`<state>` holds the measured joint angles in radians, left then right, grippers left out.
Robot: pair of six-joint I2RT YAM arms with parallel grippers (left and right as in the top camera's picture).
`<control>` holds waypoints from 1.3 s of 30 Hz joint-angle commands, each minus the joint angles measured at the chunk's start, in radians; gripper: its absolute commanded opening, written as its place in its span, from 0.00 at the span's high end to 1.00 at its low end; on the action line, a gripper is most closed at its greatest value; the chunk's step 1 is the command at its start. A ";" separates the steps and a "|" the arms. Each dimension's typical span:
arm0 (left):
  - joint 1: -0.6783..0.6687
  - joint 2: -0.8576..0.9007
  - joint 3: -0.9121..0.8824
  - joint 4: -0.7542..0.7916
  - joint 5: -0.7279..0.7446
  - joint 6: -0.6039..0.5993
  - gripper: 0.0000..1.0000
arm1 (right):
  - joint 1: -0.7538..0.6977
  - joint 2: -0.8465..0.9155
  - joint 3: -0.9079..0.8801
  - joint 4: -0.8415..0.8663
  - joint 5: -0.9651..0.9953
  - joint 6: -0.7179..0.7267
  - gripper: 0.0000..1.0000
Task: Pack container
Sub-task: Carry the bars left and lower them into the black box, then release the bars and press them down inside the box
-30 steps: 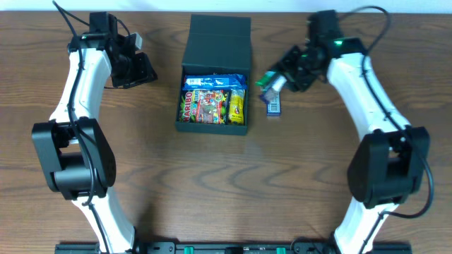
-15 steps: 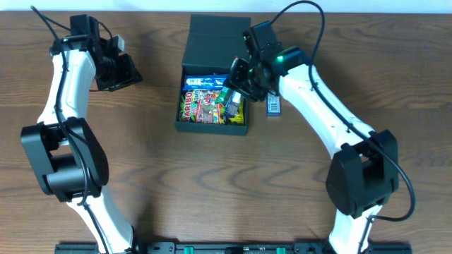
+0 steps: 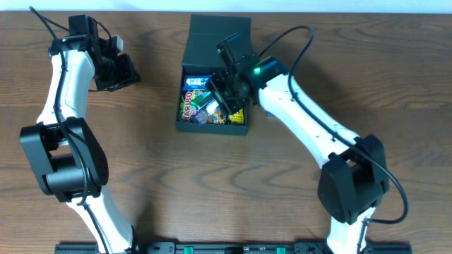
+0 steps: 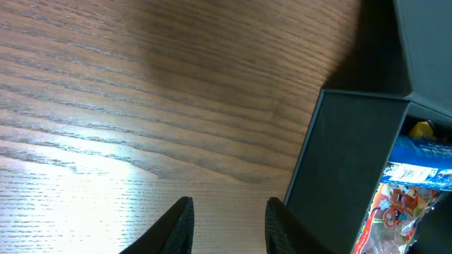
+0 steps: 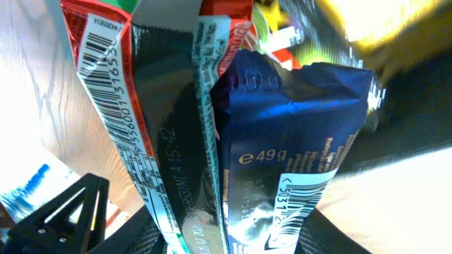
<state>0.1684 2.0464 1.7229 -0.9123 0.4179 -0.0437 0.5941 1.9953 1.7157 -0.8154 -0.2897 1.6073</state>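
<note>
Right pincer (image 3: 214,100) has carried glossy foil packets (image 5: 286,134) over matte rectangular container (image 3: 212,130).

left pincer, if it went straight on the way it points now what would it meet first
Most likely the bare wooden table: the left pincer points at open wood with nothing between its fingers. The container sits toward the right edge of the wrist view, outside that line, though depth is hard to judge.

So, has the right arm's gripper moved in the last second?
Yes. The right gripper, shut on snack packets, has swung from beside the box toward the left arm's side, and is now over the snacks inside it.
</note>
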 commanded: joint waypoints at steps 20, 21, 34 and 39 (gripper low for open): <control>0.002 0.012 0.023 -0.003 0.002 -0.005 0.66 | 0.028 0.003 0.018 0.005 0.110 0.444 0.16; 0.002 0.012 0.023 -0.004 0.002 -0.005 0.66 | 0.028 0.003 0.018 0.005 0.110 0.444 0.01; 0.002 0.012 0.023 -0.003 0.001 -0.005 0.66 | 0.001 -0.002 0.018 0.276 -0.016 0.146 0.08; 0.002 0.012 0.023 -0.004 0.001 -0.005 0.65 | -0.057 -0.006 0.018 0.391 -0.036 -0.399 0.01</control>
<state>0.1684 2.0464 1.7229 -0.9123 0.4183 -0.0479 0.5747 1.9953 1.7214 -0.4229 -0.3073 1.5742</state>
